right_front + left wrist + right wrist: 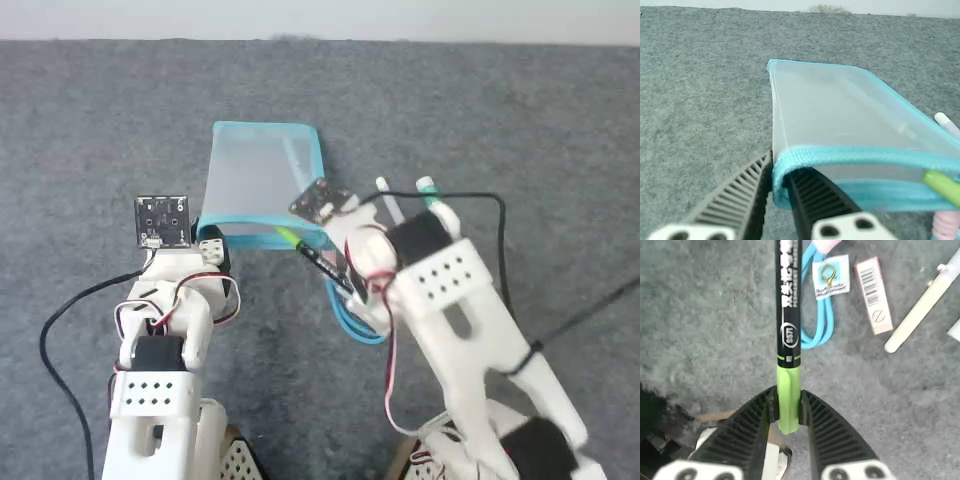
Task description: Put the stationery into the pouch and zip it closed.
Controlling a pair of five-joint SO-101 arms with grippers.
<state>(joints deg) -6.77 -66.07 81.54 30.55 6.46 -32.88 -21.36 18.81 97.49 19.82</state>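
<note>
A translucent pouch with blue trim lies mid-table, its open mouth facing the arms. My left gripper is shut on the near left corner of the mouth's blue rim, and the left wrist view shows its fingers clamping that edge. My right gripper is shut on the green end of a black marker. In the high view the marker points at the pouch mouth, its green tip at the rim. That tip also shows by the mouth's other end.
Two white pens, one with a green cap, lie right of the pouch, partly under the right arm. A blue cord loop, a pink eraser and a white pen lie on the grey mat below the marker.
</note>
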